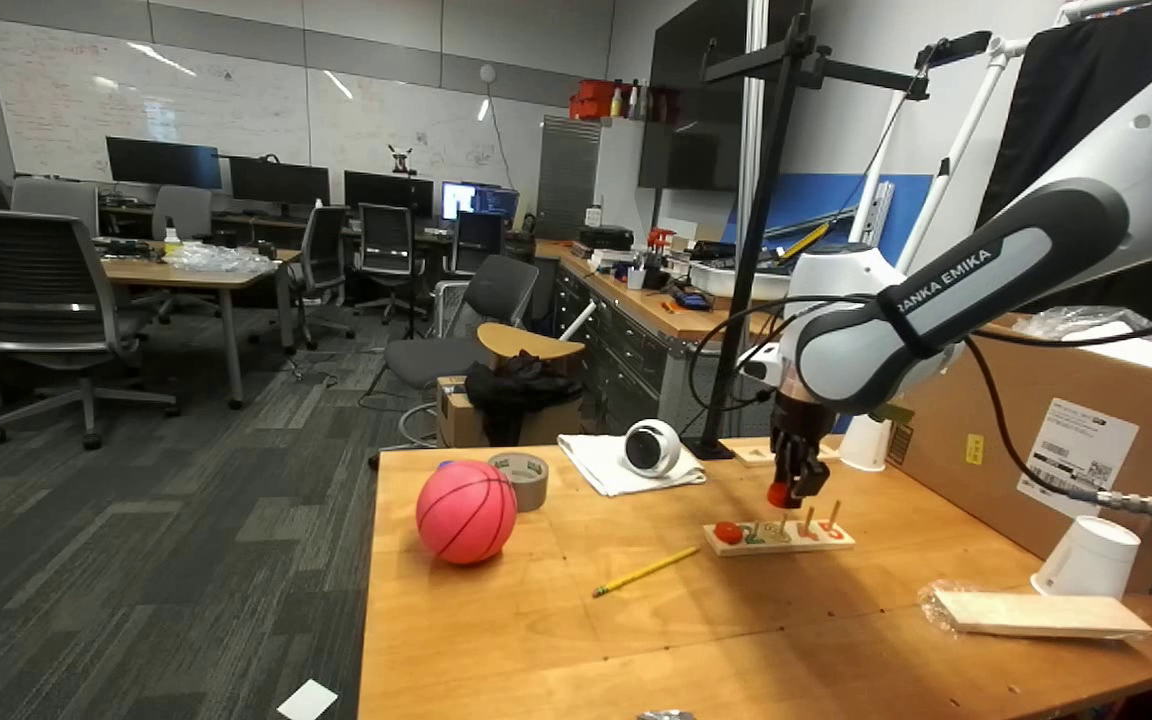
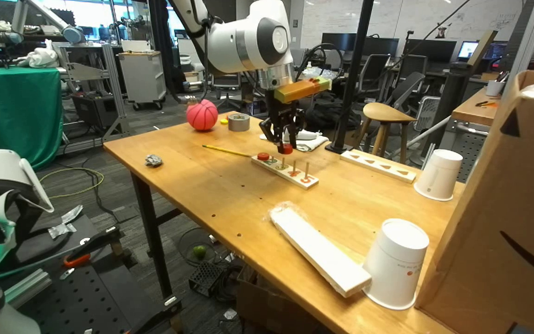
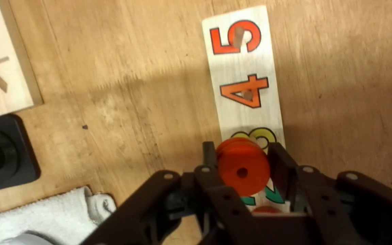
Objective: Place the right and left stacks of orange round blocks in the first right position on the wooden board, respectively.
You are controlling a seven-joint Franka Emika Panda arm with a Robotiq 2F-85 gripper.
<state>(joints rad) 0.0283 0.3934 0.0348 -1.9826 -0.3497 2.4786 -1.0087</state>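
Red-orange was the short stack of round blocks, which the gripper grasped between its two fingers, one on each side. It hung above the wooden board, near the middle of the board's length. The stack's face with the round hole looked up toward the wrist camera, so its axis stood roughly upright. The board lay flat on the table: in an exterior view its pegs stood up and its long axis ran from left to right, whereas in the wrist view this axis went almost from top to bottom, with the figure 5 at the upper end. On the opposite end rested one red round piece, and the yellow pencil directed its tip toward this same end. Whether the stack touched a peg could not be told.
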